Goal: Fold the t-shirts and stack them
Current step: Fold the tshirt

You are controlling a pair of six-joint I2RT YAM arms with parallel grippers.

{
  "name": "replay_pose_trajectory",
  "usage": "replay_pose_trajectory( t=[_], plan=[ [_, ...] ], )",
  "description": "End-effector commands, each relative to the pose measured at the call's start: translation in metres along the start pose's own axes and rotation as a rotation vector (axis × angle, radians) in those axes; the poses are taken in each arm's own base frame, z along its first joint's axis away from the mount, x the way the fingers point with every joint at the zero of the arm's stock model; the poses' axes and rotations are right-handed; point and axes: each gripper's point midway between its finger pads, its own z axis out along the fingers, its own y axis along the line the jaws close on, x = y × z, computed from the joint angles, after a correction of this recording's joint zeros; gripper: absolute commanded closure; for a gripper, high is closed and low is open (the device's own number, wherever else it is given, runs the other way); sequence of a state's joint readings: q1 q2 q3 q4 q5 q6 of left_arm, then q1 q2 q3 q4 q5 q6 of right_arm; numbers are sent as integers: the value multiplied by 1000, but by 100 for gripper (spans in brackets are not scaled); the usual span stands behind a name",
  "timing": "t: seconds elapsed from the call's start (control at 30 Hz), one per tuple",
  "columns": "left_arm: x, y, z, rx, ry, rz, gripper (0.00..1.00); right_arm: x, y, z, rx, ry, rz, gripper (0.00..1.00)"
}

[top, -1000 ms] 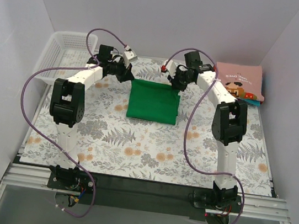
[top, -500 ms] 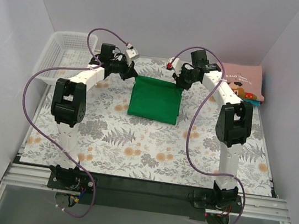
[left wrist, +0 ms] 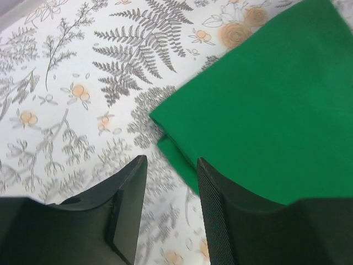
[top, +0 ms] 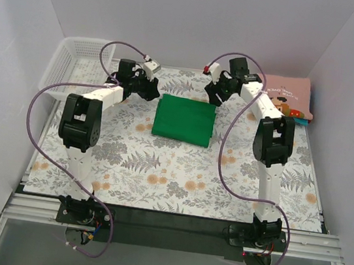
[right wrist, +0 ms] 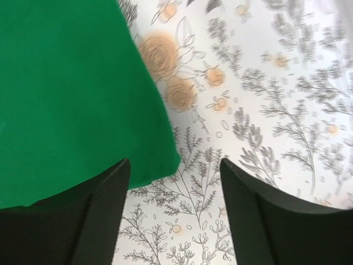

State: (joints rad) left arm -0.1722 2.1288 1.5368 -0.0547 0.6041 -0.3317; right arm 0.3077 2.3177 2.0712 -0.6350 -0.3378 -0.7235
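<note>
A bright green t-shirt point(top: 184, 120) lies folded into a flat rectangle at the back middle of the floral table. Its far left corner point(left wrist: 182, 124) shows two layers in the left wrist view. My left gripper point(top: 151, 91) hovers just off that corner, open, with nothing between its fingers point(left wrist: 124, 204). My right gripper point(top: 214, 95) stands open above the far right corner point(right wrist: 160, 160), and the green corner shows between its fingers point(right wrist: 105, 210). A folded dusty-pink t-shirt point(top: 286, 100) with a pixel graphic rests at the back right, on a teal edge point(top: 302, 122).
A white mesh basket point(top: 72, 65) sits at the back left corner. White walls close in the table on three sides. Purple cables loop over both arms. The floral cloth point(top: 178, 172) spreads bare in front of the green shirt.
Both grippers were shut on the green shirt's far edge and have let it go. That edge now lies flat, and both grippers have drawn back and apart.
</note>
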Motion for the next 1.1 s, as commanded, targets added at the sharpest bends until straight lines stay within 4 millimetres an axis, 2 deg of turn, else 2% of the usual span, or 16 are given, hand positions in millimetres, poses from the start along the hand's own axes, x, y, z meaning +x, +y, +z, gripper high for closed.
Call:
replay_pose_trajectory(
  t=[0.0,0.03,0.07,0.17,0.2,0.23,0.33,0.5,0.6,0.63,0.77,0.87,0.9,0.93,1.03,1.07],
  plan=[
    [-67,-10,-51,-82,-146,-52,60,-62,-12,-70,83,-185,78,31],
    [-67,-26,-55,-17,-145,-87,60,-68,2,-74,29,-221,137,35],
    [-75,-38,-64,12,-164,-114,60,-72,12,-82,-2,-242,165,45],
    [-52,-82,-73,171,-125,-282,60,-69,57,-79,-197,-268,342,56],
    [-51,-94,-78,194,-118,-342,59,-68,68,-78,-243,-268,381,57],
    [-32,-108,-77,219,-77,-386,59,-64,88,-75,-340,-272,426,57],
    [-6,-130,-76,272,-11,-496,59,-46,123,-63,-499,-229,571,58],
    [17,-142,-66,342,59,-662,59,-13,156,-38,-627,-152,714,59],
    [46,-143,-50,343,135,-801,59,21,175,-14,-661,-69,814,61],
    [68,-143,-41,336,187,-866,60,28,178,-9,-659,-44,847,62],
    [104,-152,-35,324,281,-995,64,64,184,11,-628,32,918,62],
    [119,-160,-43,299,318,-1028,66,84,192,9,-613,71,937,61],
    [131,-166,-50,286,344,-1049,66,89,195,8,-606,82,936,61],
    [137,-170,-55,276,354,-1054,66,101,207,4,-612,116,959,61],
    [150,-192,-78,291,409,-1087,66,114,230,-15,-627,139,966,60],
    [150,-195,-83,299,410,-1082,66,111,233,-24,-623,128,948,60]
  ],
)
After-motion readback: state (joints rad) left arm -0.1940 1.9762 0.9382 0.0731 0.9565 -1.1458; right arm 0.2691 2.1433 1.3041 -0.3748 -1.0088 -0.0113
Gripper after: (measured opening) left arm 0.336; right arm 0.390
